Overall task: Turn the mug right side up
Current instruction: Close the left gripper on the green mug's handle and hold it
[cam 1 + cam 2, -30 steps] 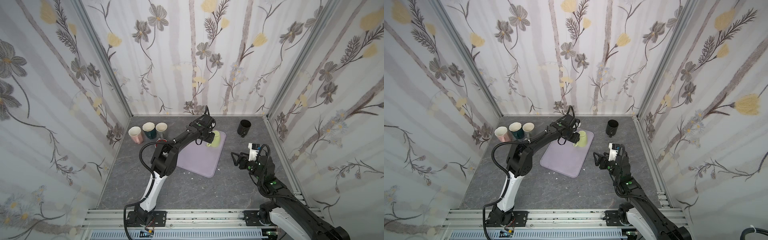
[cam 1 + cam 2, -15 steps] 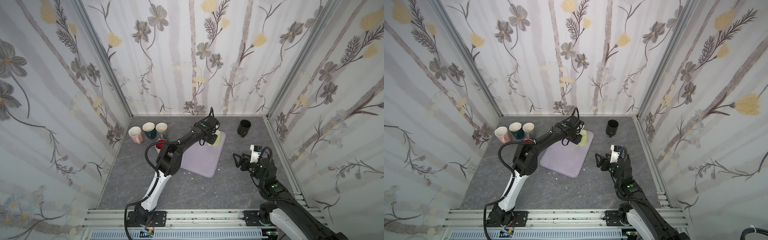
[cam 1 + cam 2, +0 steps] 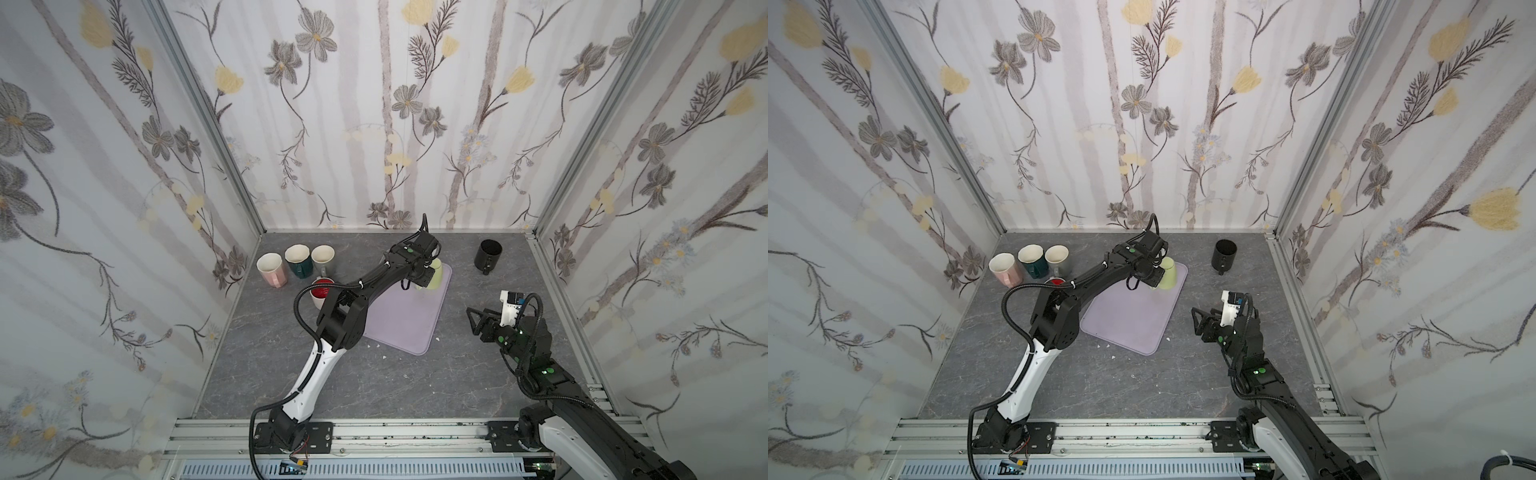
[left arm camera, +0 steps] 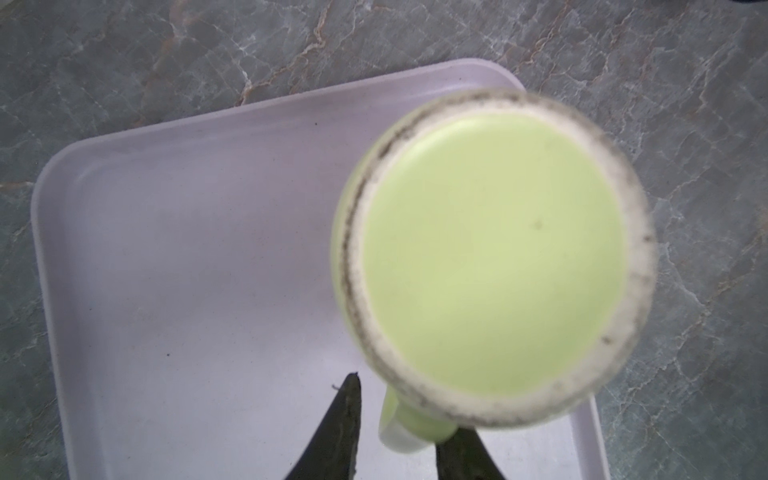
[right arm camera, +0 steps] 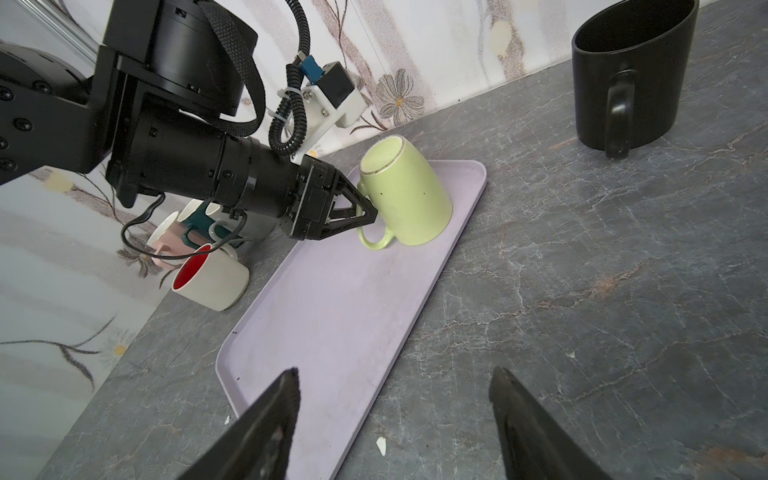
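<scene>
You had the left gripper [image 5: 370,216] fingers [image 4: 340,432] narrow astride the inverted mug [image 5: 405,195] handle [image 5: 376,243] to flip it; right gripper [image 5: 395,374] fingers wide, idle.

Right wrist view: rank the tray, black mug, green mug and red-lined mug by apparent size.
1. tray
2. black mug
3. green mug
4. red-lined mug
The mugs sit at different distances from the camera, so this ranks apparent size only.

Clustered mugs [image 3: 299,262] crowd the tray's [image 3: 399,324] left; its right flank stands open.
</scene>
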You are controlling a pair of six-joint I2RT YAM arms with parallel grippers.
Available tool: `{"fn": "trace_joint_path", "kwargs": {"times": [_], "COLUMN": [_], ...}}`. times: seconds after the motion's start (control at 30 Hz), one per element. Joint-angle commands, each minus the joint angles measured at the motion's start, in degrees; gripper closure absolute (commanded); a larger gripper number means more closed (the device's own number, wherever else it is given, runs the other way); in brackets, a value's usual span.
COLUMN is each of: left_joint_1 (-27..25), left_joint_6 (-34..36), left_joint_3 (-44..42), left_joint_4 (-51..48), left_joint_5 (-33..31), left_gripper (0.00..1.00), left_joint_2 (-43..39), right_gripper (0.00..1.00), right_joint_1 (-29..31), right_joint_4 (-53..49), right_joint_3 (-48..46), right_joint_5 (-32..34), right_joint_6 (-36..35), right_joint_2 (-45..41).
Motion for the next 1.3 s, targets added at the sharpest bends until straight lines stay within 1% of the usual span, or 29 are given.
{"fn": "trace_joint_path", "kwargs": {"times": [0.0, 0.17, 0.47, 0.57, 0.77, 1.0, 1.03, 1.07, 1.27], "left_joint_1": [-0.1, -0.1, -0.1, -0.2, -0.1, -0.2, -0.2, -0.2, -0.2], "left_joint_6": [0.4, 0.4, -0.5, -0.9, -1.4, -2.1, -2.1, -2.1, -3.5], "left_joint_3": [1.2, 2.6, 2.8, 2.8, 2.7, 2.7, 2.6, 2.5, 0.9], "left_joint_4": [-0.2, -0.5, 0.8, 1.2, 1.8, 1.7, 1.6, 1.6, 3.1], "left_joint_5": [-0.2, 0.3, 1.0, 0.9, 0.7, -0.2, -0.4, -0.5, -0.8], "left_gripper": [0.69, 0.71, 0.8, 0.8, 0.86, 0.92, 0.94, 0.99, 1.0], "left_joint_2": [0.7, 1.8, 2.5, 2.6, 2.7, 2.3, 2.2, 1.9, 0.2], "right_gripper": [0.27, 0.28, 0.28, 0.29, 0.29, 0.25, 0.25, 0.24, 0.21], "right_joint_1": [0.0, -0.1, -0.3, -0.3, -0.4, -0.6, -0.6, -0.7, -1.0], "right_joint_4": [2.1, 2.0, 2.1, 2.3, 2.5, 2.6, 2.7, 2.7, 2.9], "right_joint_3": [0.0, -0.2, -0.3, -0.2, -0.1, -0.2, -0.2, -0.3, 0.0], "right_joint_5": [0.6, 0.6, 0.6, 0.5, 0.3, 0.4, 0.6, 0.7, 0.5], "right_joint_6": [0.7, 0.7, 0.9, 1.0, 1.2, 1.4, 1.4, 1.4, 1.7], "right_joint_2": [0.3, 0.2, 1.2, 1.3, 1.3, 1.9, 2.1, 2.2, 2.6]}}
